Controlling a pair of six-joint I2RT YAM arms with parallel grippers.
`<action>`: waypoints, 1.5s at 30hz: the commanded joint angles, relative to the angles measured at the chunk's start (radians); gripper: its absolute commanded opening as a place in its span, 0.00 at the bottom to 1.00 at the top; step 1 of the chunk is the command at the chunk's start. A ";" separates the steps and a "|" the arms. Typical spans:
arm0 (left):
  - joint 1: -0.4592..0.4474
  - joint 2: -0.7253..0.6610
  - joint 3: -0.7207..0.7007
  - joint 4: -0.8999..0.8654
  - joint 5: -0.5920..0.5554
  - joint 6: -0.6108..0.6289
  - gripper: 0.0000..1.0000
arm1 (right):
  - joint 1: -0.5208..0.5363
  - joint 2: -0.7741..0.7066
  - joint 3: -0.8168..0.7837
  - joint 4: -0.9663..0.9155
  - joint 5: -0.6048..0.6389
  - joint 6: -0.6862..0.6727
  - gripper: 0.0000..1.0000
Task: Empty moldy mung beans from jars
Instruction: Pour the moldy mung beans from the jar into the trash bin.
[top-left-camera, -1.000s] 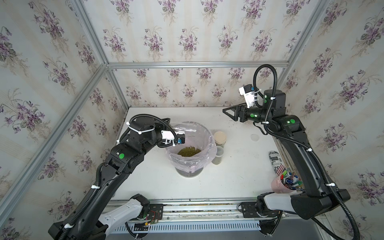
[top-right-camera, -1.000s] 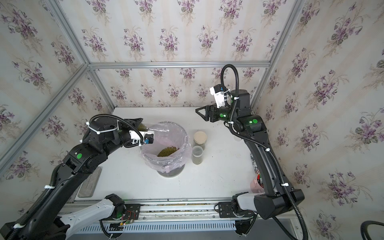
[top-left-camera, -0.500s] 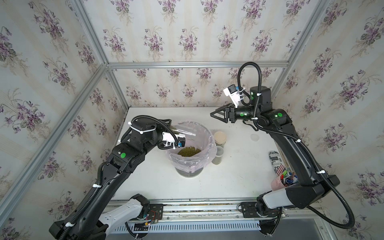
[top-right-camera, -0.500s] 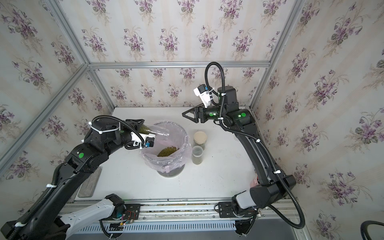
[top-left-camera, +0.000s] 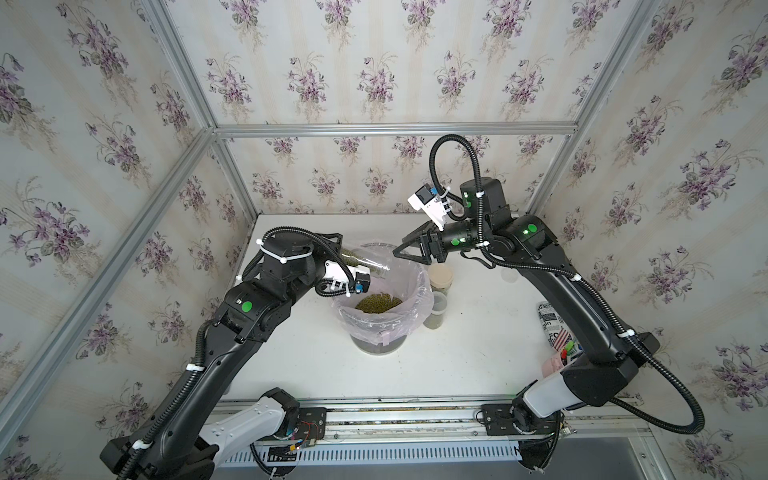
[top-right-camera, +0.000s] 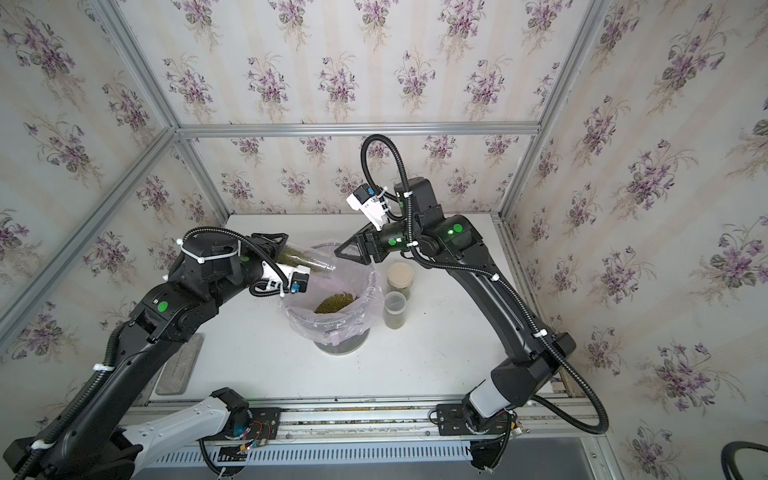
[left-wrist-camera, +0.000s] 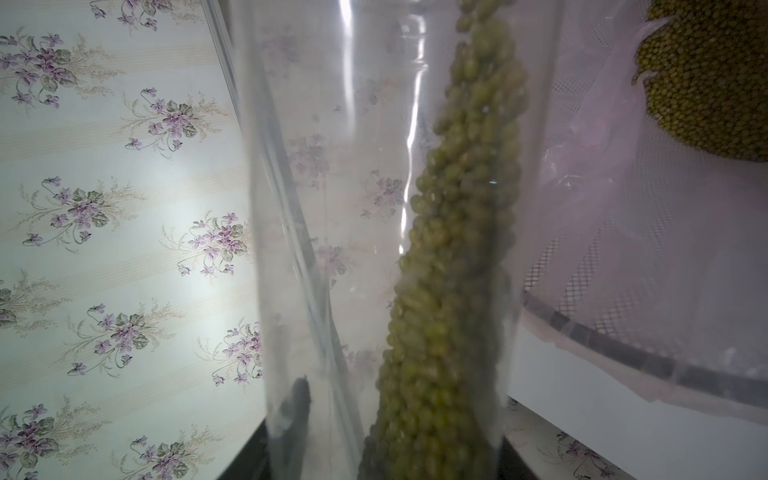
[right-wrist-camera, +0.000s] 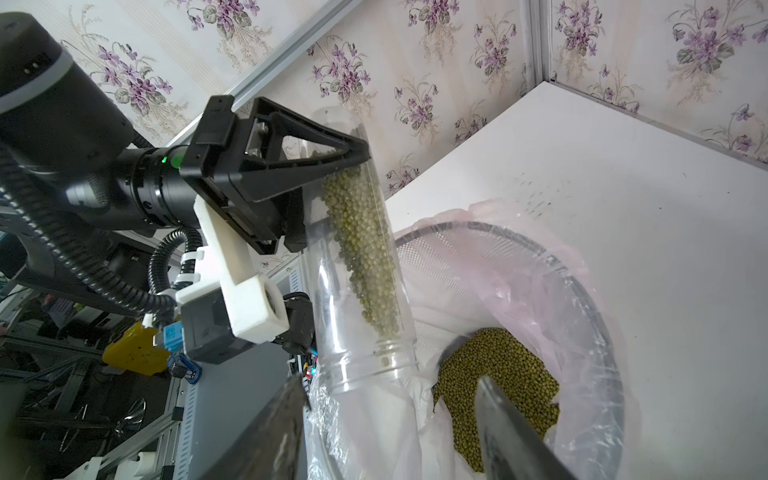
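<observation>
Beans (right-wrist-camera: 361, 245) lie in an olive, grainy ridge along the lower wall of the tall clear jar (right-wrist-camera: 361, 316). My left end effector (right-wrist-camera: 332, 191) clamps it near the base, mouth tilted down over the mesh bin (right-wrist-camera: 519, 239), so they should spill onto the heap (right-wrist-camera: 498, 374) inside its thin pink liner (right-wrist-camera: 561, 291). My right end effector (top-left-camera: 397, 251) hovers by the rim, fingers apart and empty.

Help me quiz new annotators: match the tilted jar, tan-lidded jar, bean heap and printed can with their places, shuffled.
1. tilted jar
2. tan-lidded jar
3. bean heap
4. printed can

A. inside the pink-lined bin
B. near the table right edge
C. held by the left end effector
D. upright beside the bin

Pairs: 1-C, 2-D, 3-A, 4-B
</observation>
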 joint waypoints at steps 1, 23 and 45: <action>-0.003 -0.003 0.005 0.018 0.000 0.078 0.39 | 0.029 0.016 0.017 -0.023 0.014 -0.035 0.63; -0.020 0.009 0.009 -0.006 -0.047 0.135 0.38 | 0.129 0.138 0.102 -0.076 0.089 -0.073 0.64; -0.028 0.013 0.011 -0.009 -0.049 0.142 0.38 | 0.161 0.198 0.139 -0.090 0.083 -0.094 0.62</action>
